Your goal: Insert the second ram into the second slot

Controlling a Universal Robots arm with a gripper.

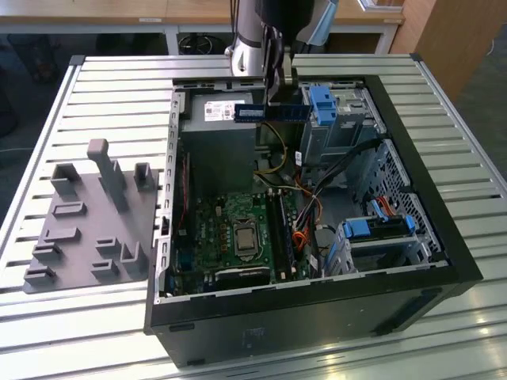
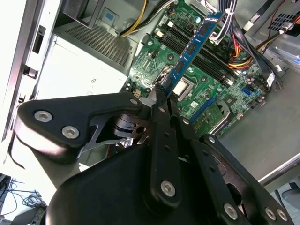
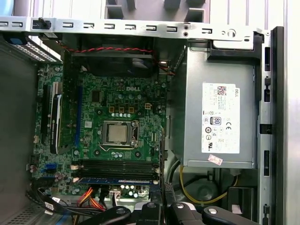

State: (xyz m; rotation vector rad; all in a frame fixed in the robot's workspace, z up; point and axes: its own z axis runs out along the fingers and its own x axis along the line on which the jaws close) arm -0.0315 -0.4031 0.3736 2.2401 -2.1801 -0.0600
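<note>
The second ram [image 1: 272, 112] is a thin dark blue stick held level, high over the back of the open computer case [image 1: 317, 297]. My gripper [image 1: 277, 101] is shut around its middle and comes down from the far side. In the second wrist view the ram [image 2: 193, 43] sticks out from the black fingers [image 2: 159, 101] over the green motherboard [image 2: 154, 61]. In the first wrist view the ram [image 3: 117, 180] shows edge-on, at right angles to the dark memory slots [image 3: 117, 167] beside the processor socket [image 3: 117, 132]. The slots [image 1: 283, 226] lie well below the ram.
A grey power supply [image 1: 218, 119] sits under the ram. Bright blue drive-bay clips [image 1: 323, 103] and a lower bay [image 1: 376, 229] stand to the exterior view's right, with loose cables [image 1: 309, 207] near the slots. A grey fixture plate [image 1: 87, 226] lies left of the case.
</note>
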